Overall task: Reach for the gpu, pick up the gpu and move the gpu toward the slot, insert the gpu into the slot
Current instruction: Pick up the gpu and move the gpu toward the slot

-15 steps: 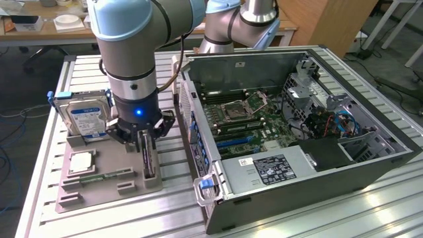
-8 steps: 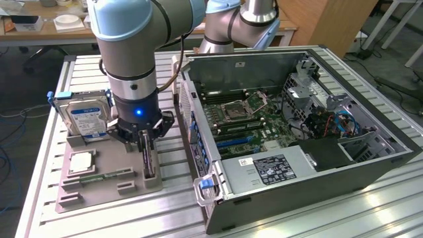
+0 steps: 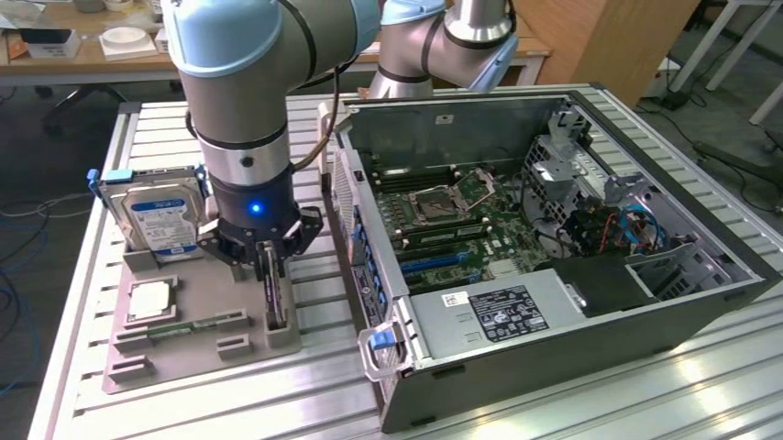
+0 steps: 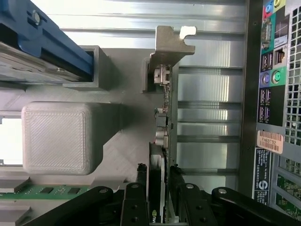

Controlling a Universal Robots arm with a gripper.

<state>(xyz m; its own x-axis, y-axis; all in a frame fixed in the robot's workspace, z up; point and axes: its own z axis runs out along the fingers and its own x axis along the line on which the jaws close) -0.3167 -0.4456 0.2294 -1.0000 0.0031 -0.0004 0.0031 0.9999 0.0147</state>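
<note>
**gpu [image 3: 277, 298] gripped in its stand, not yet lifted**

I am at the grasp: reaching is done, carrying has not begun. The gpu stands on edge in a groove of the grey holder tray [image 3: 183, 353] on the table [image 3: 159, 412], just beside the open computer case [image 3: 551, 348]. In the exterior view my fingers [image 3: 264, 264] come straight down over its upper edge. From my wrist I look along the card [image 4: 163, 117] to its silver bracket [image 4: 169, 44] at the far end, and my fingers [image 4: 175, 186] sit one on each face, closed against it as far as I can judge. Its lower edge looks seated in the tray, so I take it as held but not raised.

A hard drive [image 3: 159, 220] stands upright in the same tray on the exterior view's left, and a green memory stick [image 3: 196, 324] stands on edge in front of it. Both are clear of my grip.

Getting the card out calls for a straight pull upward, because any tilt would bind it against the groove walls or the post that holds the bracket end. The slot, which I take to be one of the blue ones on the motherboard [image 3: 435, 263], lies inside the case past its near wall. The card must therefore rise above that wall before it travels across. The grip must also hold firm enough that the thin board does not swing between my fingers.
</note>
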